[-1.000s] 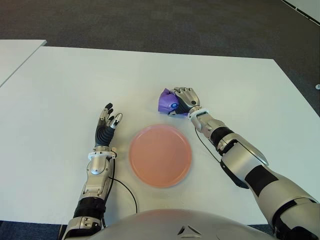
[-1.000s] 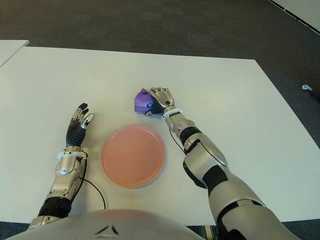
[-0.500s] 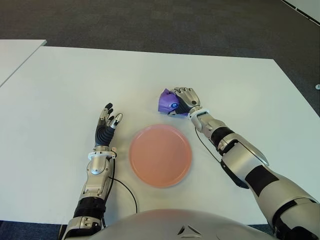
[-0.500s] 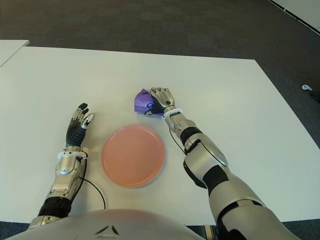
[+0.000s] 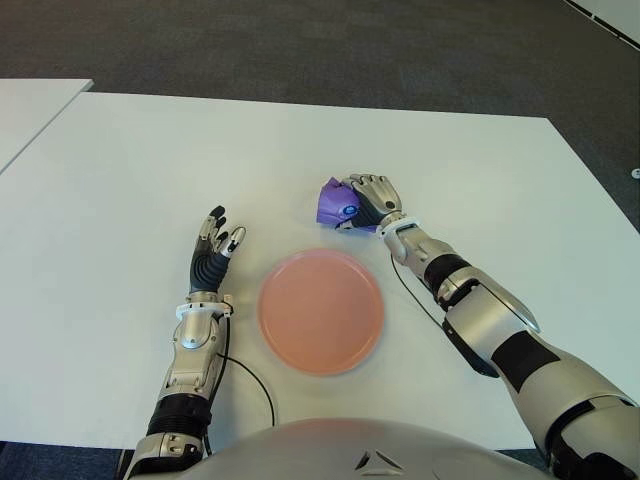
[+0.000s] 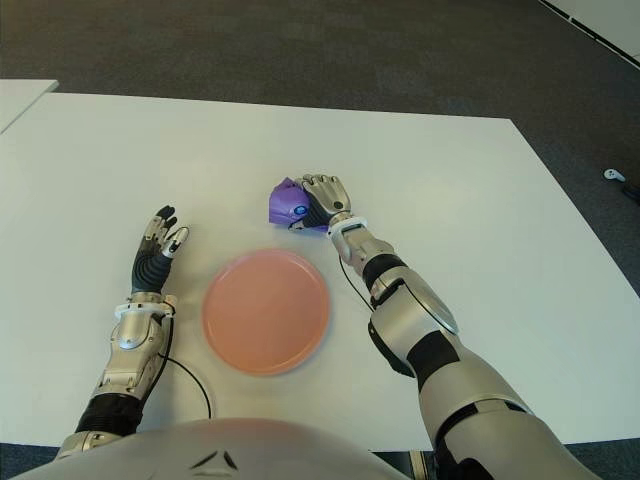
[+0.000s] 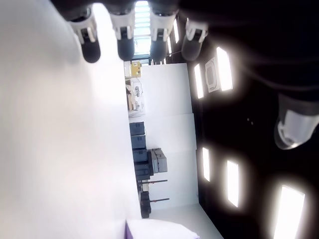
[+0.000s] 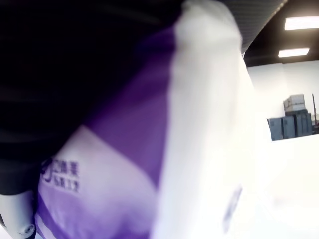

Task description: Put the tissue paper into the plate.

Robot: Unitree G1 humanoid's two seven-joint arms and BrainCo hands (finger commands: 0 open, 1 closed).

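Note:
A purple and white tissue pack (image 5: pixel 332 202) sits on the white table (image 5: pixel 150 160), just beyond the right rim of the round pink plate (image 5: pixel 321 311). My right hand (image 5: pixel 366 203) is curled around the pack from its right side, and the pack (image 8: pixel 149 149) fills the right wrist view. The plate has nothing on it. To the left of the plate my left hand (image 5: pixel 214 245) shows with its fingers (image 7: pixel 124 45) stretched out and holding nothing.
A second white table's corner (image 5: pixel 30 110) shows at the far left. Dark carpet (image 5: pixel 300 50) lies past the far edge. A thin cable (image 5: pixel 255 385) runs on the table beside my left forearm.

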